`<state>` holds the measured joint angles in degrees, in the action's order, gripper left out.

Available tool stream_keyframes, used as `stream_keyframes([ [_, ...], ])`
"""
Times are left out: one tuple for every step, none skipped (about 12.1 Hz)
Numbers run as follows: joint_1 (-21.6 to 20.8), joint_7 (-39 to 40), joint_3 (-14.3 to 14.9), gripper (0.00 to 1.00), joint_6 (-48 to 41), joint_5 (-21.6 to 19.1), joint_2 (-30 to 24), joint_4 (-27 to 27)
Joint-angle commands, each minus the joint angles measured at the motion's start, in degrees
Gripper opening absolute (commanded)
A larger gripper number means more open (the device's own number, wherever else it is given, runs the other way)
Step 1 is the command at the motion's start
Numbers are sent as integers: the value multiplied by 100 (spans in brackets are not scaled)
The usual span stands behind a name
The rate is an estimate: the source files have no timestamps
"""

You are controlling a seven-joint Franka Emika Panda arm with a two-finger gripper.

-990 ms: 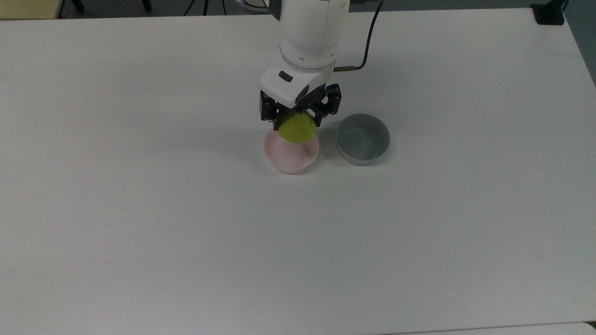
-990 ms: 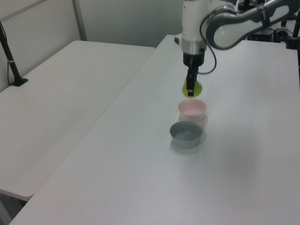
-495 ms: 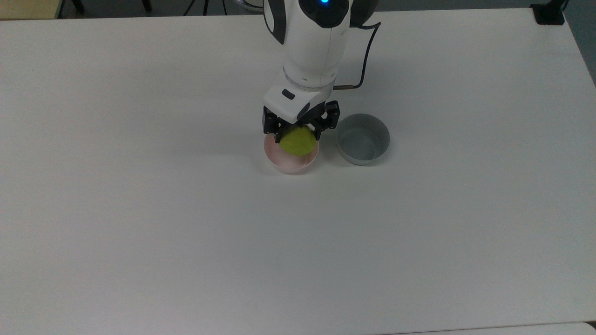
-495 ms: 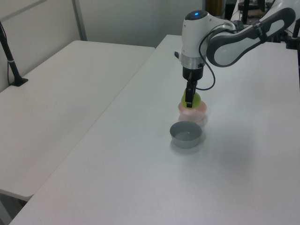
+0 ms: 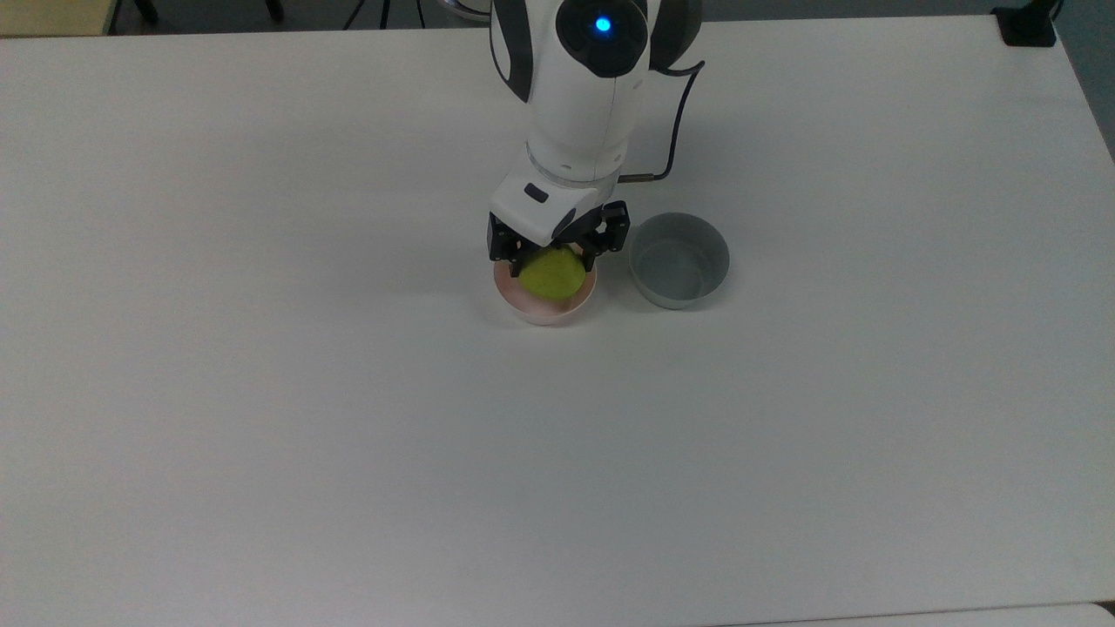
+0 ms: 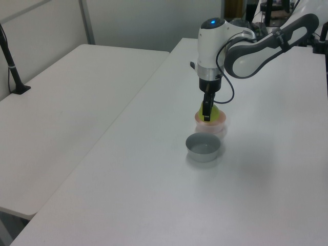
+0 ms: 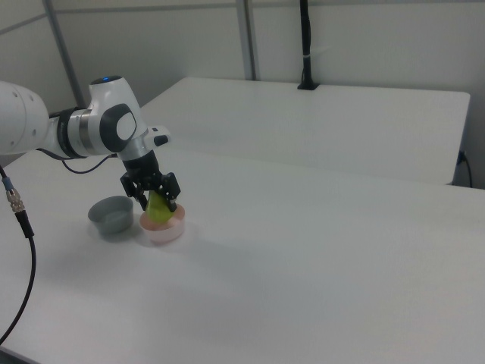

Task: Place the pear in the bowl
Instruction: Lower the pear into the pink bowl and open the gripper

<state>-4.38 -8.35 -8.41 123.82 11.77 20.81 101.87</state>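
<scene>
The arm's black two-finger claw [image 5: 550, 252] is clenched on the small rounded yellow-green pear [image 5: 551, 273] and holds it low inside the small round pale pink plastic bowl [image 5: 533, 306], which stands on the wide white bench [image 5: 348, 418]. The placing step looks almost finished: the fruit sits within the pink rim, and whether it touches the bowl's floor cannot be told. The next move would call for the fingers to part enough to free the pear, then a straight rise, so that neither finger catches the rim and tips the light bowl.

A grey straight-walled bowl [image 5: 679, 259] of like size stands just beside the pink one, on the top view's right, and holds nothing; the release should not drift that way.

The top view looks down past the white wrist and shows the pear's round bulk covering most of the bowl's opening, with a crescent of pink rim bare on the near side. The right view shows the claw [image 7: 155, 199] from the side, a dark finger on either flank of the pear [image 7: 158, 209], whose narrower end points upward between them above the pink rim [image 7: 167, 230]. The left view sets the grey bowl [image 6: 203, 147] in front of the pink bowl [image 6: 218, 125], with one finger [image 6: 206, 107] covering much of the fruit.
</scene>
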Motion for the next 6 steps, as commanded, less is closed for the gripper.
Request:
stream_keyframes([
  [7, -149, 32, 75, 187, 123, -16, 140],
  [7, -149, 32, 84, 187, 123, -16, 140],
  [7, -149, 32, 91, 178, 123, -16, 140],
  [7, -149, 41, 92, 178, 123, -16, 140],
  [-2, -149, 41, 99, 178, 123, -16, 140],
  [-2, -149, 41, 100, 169, 123, -24, 140],
])
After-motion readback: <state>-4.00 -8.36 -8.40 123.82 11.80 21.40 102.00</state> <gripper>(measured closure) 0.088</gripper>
